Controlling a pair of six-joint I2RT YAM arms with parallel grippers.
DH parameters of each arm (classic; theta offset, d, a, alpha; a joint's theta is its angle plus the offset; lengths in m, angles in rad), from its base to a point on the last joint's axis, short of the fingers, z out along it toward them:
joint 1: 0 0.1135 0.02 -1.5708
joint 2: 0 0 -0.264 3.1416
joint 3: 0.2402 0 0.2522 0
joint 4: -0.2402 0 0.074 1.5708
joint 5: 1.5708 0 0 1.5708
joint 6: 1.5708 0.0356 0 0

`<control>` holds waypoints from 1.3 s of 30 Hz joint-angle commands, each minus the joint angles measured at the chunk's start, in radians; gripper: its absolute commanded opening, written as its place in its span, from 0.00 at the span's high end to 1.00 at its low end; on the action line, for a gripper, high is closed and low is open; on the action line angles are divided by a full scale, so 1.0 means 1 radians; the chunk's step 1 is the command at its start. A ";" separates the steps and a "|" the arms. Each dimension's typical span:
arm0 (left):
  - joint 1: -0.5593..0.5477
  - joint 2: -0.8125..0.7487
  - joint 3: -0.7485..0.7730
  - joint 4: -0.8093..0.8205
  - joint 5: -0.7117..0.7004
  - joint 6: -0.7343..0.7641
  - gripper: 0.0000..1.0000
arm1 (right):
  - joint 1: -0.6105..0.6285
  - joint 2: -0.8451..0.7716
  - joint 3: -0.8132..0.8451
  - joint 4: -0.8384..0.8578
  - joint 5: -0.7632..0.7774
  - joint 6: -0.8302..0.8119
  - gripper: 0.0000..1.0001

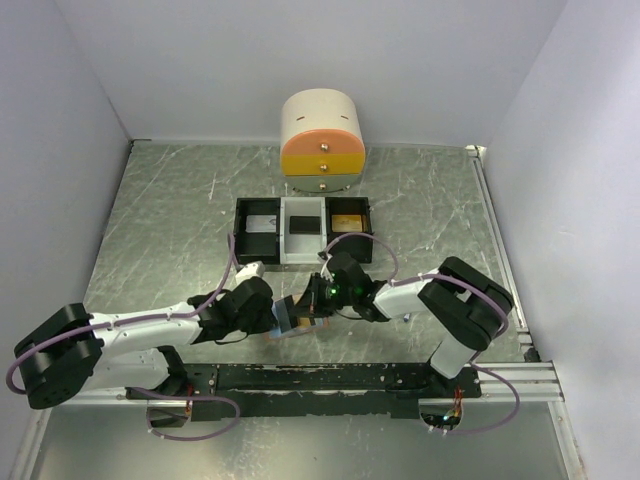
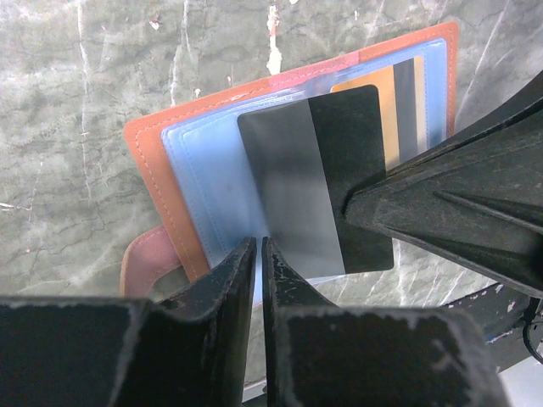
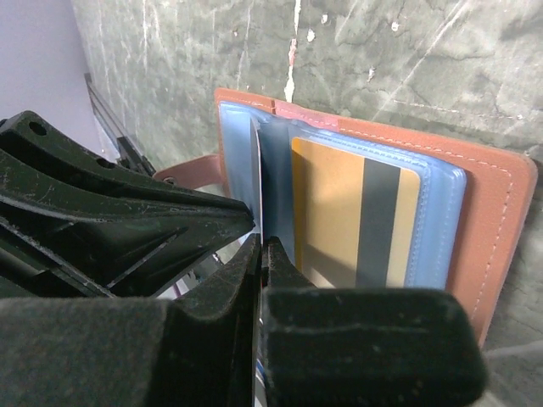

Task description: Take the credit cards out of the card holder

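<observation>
Grey marbled table (image 1: 170, 200), white walls around. Drawers (image 1: 322, 145), cream over orange, at the back; black-and-white trays (image 1: 255, 225) just in front. Holder (image 2: 148, 161): lies open on the table, near centre, between both grippers. Left gripper (image 2: 259, 250): clenched on the holder's near edge. Right gripper (image 3: 260, 250): clamped on the dark card (image 2: 339, 170), which is partly out of its blue sleeve. Gold card (image 3: 327, 203): sleeved.

card holder (image 2: 153, 161): tan leather, matt, stitched. lining (image 2: 199, 182): glossy blue plastic. dark card (image 2: 339, 170): smooth, semi-gloss plastic. surface (image 2: 76, 102): grey marbled, scratched. left claw (image 2: 259, 250), right claw (image 3: 261, 246): matt black plastic, scuffed.
</observation>
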 commanded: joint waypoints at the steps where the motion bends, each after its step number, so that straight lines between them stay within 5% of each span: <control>1: -0.006 0.022 0.010 -0.042 -0.024 0.002 0.80 | -0.015 -0.031 0.000 -0.025 0.012 -0.024 1.00; 39: -0.006 -0.076 0.012 -0.089 -0.051 -0.013 0.75 | -0.016 -0.175 -0.004 -0.123 0.068 -0.060 1.00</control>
